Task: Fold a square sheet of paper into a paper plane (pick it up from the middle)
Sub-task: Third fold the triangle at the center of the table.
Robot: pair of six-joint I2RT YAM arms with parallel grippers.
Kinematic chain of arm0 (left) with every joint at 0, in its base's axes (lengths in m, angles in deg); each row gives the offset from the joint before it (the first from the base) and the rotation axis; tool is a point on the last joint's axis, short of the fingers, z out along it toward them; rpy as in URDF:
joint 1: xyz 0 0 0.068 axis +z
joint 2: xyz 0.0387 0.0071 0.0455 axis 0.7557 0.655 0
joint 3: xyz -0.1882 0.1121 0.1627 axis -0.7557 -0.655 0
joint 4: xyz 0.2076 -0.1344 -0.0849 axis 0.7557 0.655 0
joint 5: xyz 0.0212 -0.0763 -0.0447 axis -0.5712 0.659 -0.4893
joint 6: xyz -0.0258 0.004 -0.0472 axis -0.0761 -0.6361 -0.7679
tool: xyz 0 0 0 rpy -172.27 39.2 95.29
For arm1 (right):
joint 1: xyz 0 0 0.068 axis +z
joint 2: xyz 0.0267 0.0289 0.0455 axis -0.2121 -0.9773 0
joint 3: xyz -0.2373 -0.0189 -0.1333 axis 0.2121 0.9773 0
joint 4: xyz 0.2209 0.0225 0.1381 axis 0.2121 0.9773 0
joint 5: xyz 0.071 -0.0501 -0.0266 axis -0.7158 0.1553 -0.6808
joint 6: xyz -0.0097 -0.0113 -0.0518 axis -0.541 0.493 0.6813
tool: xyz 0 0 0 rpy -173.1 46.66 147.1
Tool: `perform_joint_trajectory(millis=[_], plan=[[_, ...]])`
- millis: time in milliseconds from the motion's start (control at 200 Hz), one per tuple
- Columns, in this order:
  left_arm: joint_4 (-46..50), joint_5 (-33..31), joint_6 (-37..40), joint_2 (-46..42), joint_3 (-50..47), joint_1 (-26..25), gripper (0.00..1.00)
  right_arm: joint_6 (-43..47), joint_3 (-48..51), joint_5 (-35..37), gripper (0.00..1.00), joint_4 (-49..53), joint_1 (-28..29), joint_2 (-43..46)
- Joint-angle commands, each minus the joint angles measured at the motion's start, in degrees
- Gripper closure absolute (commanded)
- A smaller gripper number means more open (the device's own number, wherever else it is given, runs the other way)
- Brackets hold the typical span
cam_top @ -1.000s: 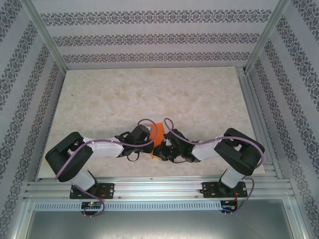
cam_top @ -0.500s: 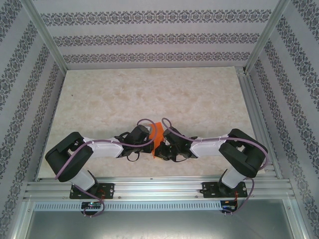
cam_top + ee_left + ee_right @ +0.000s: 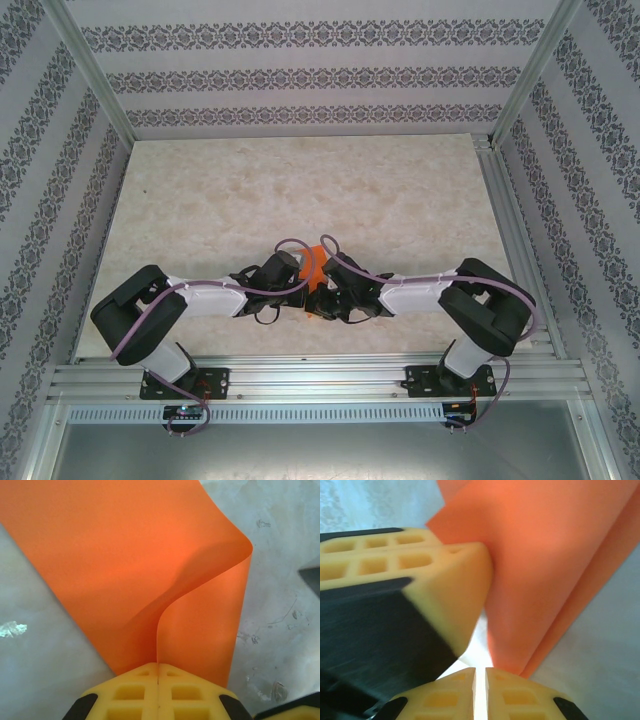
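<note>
The square sheet of paper [image 3: 125, 555] is bright orange and bent over on itself, one flap curling up from my left gripper [image 3: 158, 666], which is shut on its near edge. In the top view the paper [image 3: 314, 260] stands up between both wrists near the table's front middle, with the left gripper [image 3: 303, 288] to the left of it. My right gripper [image 3: 480, 671] has its jaws a thin slit apart with nothing between them. The paper [image 3: 545, 570] rises just beyond its right finger. The left gripper's yellow finger [image 3: 445, 580] presses against the paper there.
The pale marbled table [image 3: 300, 190] stretches away behind the grippers. Aluminium frame rails [image 3: 510, 250] and patterned walls close it in on the sides and back. Purple cables [image 3: 290, 243] loop over both wrists.
The right arm has turned its gripper slightly, right up against the left gripper. Less of the orange paper shows from above. The left arm has held still.
</note>
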Motion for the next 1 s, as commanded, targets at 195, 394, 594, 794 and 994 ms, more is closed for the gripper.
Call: perform_joint_trajectory(millis=[195,394,594,794,994], plan=[[0.11,0.44,-0.88,1.14,-0.86,0.5,0.97,-0.56,1.21,0.77,0.87,-1.6,0.42,0.7],[-0.03,0.35,-1.09,0.79,-1.26,0.51,0.97,1.41,1.35,1.35,0.87,2.62,-3.83,8.97],[0.04,0.31,-0.99,0.95,-0.96,0.51,0.97,3.82,1.67,1.57,0.87,5.16,-7.9,10.72],[0.53,0.32,-0.9,0.96,-0.76,0.51,0.97,3.96,-0.17,0.84,0.88,3.2,-8.14,6.41],[0.24,0.35,-0.92,0.88,-1.06,0.47,0.97,4.41,-2.07,-0.52,0.88,2.24,-8.43,3.09]])
